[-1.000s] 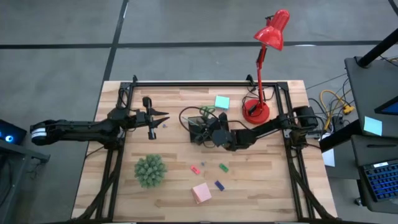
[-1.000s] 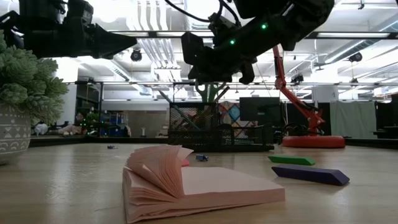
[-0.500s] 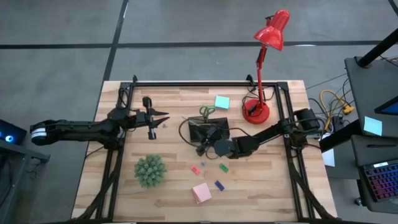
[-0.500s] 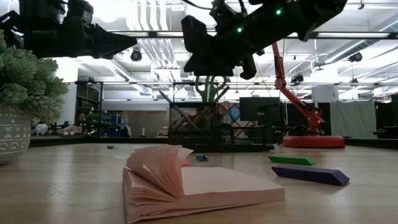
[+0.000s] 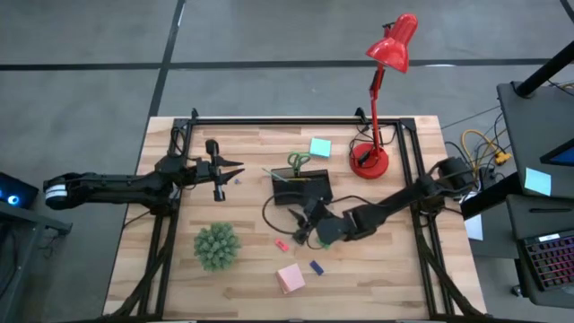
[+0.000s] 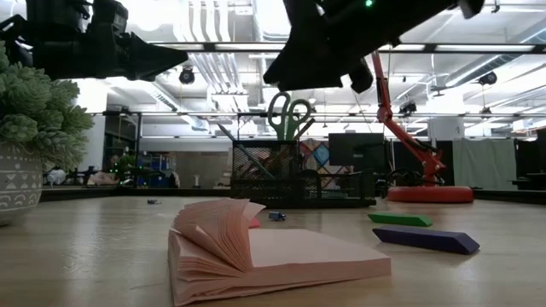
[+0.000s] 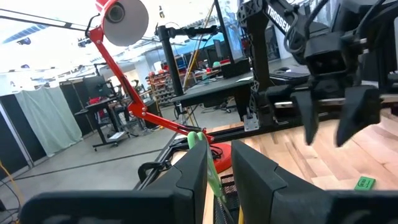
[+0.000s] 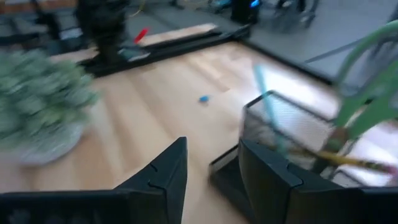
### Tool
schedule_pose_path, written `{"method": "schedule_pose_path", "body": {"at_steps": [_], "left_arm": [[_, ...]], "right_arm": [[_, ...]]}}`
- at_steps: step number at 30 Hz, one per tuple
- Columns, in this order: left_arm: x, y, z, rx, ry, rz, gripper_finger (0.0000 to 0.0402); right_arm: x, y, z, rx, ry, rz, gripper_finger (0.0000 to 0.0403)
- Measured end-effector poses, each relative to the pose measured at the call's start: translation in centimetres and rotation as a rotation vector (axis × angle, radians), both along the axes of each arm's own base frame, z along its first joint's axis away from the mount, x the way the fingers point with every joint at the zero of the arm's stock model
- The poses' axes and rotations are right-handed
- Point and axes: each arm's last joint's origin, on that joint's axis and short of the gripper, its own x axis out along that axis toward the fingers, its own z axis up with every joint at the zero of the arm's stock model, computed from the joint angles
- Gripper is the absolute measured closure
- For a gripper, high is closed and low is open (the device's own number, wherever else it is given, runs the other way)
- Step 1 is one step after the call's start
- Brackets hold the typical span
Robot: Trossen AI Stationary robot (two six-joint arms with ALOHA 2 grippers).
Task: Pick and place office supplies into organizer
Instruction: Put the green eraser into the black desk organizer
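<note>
The black mesh organizer (image 5: 301,189) stands mid-table, holding green-handled scissors (image 6: 290,115), a yellow pencil (image 8: 348,159) and a teal pen (image 8: 263,92). My right gripper (image 5: 301,227) hovers open just on its near side, above the erasers, with nothing between its fingers (image 8: 214,180). A pink eraser (image 5: 282,244), a blue eraser (image 5: 316,266) and a green eraser (image 6: 401,219) lie on the wood. A pink sticky pad (image 5: 290,278) lies near the front and a teal pad (image 5: 320,147) beyond the organizer. My left gripper (image 5: 233,170) waits at the left, slightly open (image 7: 219,174).
A green spiky plant (image 5: 217,246) in a pot stands at the near left. The red desk lamp's base (image 5: 369,161) sits at the far right. A tiny blue item (image 8: 204,98) lies on the wood by the left gripper. A black frame (image 5: 296,120) borders the table.
My right gripper has drawn back from above the organizer toward the table's near edge, levelling out somewhat. The scissors in the organizer, covered by the arm a second ago, now show in full.
</note>
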Motion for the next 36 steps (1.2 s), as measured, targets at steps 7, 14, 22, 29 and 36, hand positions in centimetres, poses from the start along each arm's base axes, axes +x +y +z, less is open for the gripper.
{"method": "schedule_pose_path", "body": {"at_steps": [7, 14, 22, 29, 36], "left_arm": [[0.0, 0.0, 0.0, -0.001, 0.002, 0.0, 0.0343], [0.0, 0.0, -0.1, -0.001, 0.003, 0.0, 0.0343], [0.0, 0.0, -0.1, -0.001, 0.003, 0.0, 0.0343], [0.0, 0.0, -0.1, -0.001, 0.004, 0.0, 0.0343], [0.0, 0.0, -0.1, -0.001, 0.003, 0.0, 0.0343]], "right_arm": [[-1.1, 0.7, 0.7, 0.239, 0.08, 0.191, 0.0268], [-2.8, 0.4, -0.1, 0.424, 0.245, 0.142, 0.0257], [-3.5, 0.5, -0.9, 0.61, 0.346, 0.119, 0.0233], [-3.9, 0.7, -1.1, 0.728, 0.414, 0.14, 0.0218], [-4.5, 0.6, -1.6, 0.783, 0.48, 0.072, 0.022]]}}
